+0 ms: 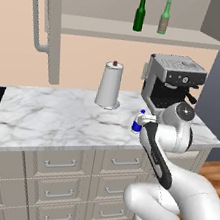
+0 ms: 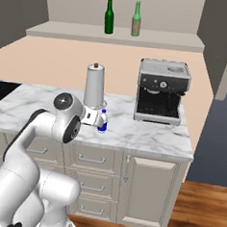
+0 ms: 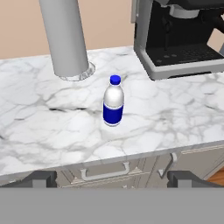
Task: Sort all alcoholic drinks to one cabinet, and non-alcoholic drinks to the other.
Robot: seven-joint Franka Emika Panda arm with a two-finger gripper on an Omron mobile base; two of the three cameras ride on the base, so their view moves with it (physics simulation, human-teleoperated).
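Marble counter (image 3: 39, 113) carries the stubby white blue-labelled plastic bottle (image 3: 113, 101) upright just ahead, so my fingers (image 3: 43, 179) stand wide apart, lined up to straddle it.

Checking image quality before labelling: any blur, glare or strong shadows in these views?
Hand view: sharp, with a soft highlight on the blue-labelled bottle and hardly any shadow under it. Left and right base views: even flat light, no glare, green bottles crisp on the shelf.

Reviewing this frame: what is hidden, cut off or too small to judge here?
- Blue-labelled bottle: left base view, mostly behind the arm.
- Olive-green bottle: label text too small, both base views.
- Paper towel roll: top cut off, hand view.
- Coffee machine: cropped by hand view's edges.
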